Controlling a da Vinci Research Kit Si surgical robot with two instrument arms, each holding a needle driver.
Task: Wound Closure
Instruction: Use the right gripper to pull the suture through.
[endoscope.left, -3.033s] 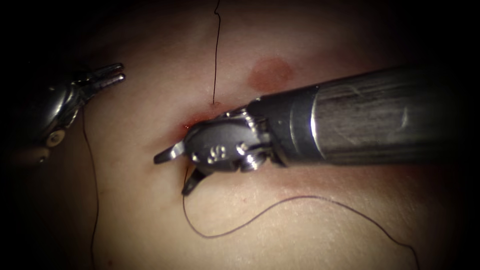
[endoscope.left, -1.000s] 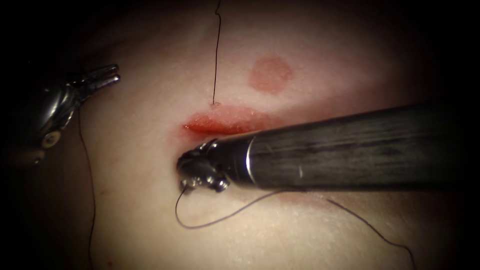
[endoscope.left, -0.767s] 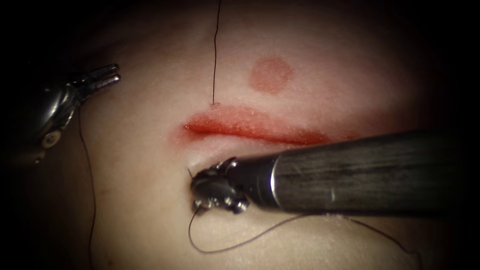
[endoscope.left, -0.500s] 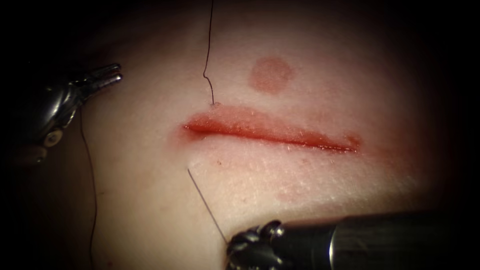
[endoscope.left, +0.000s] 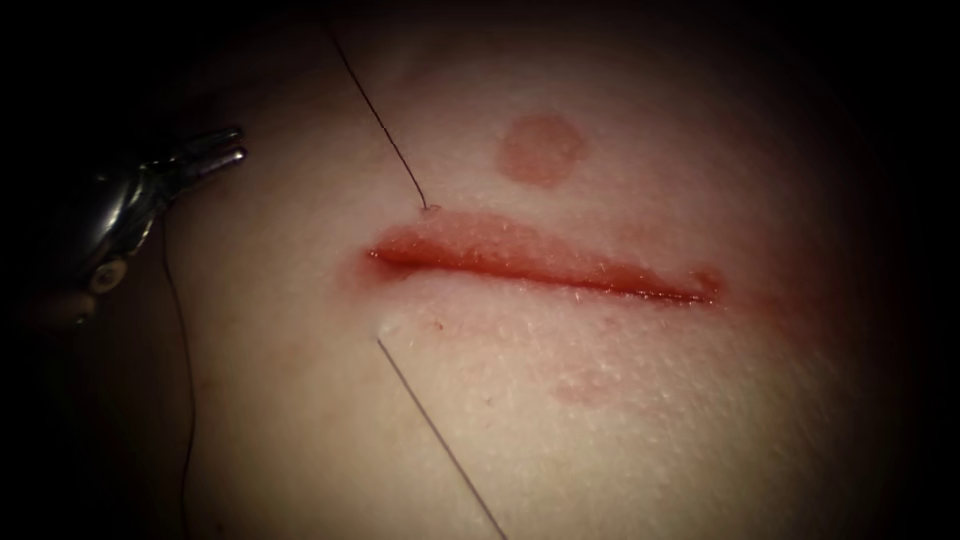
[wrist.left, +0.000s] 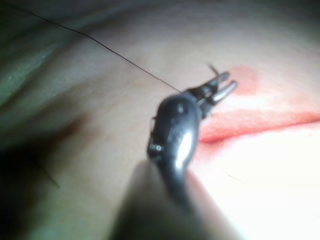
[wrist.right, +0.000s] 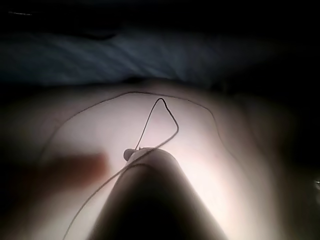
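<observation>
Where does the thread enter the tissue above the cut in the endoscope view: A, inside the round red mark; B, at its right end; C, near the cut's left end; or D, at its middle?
C: the thread runs down to the tissue just above the left end of the cut, well left of the round red mark.

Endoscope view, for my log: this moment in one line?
left tool: open, empty, left of cut | thread: taut through tissue | right tool: out of view
</observation>
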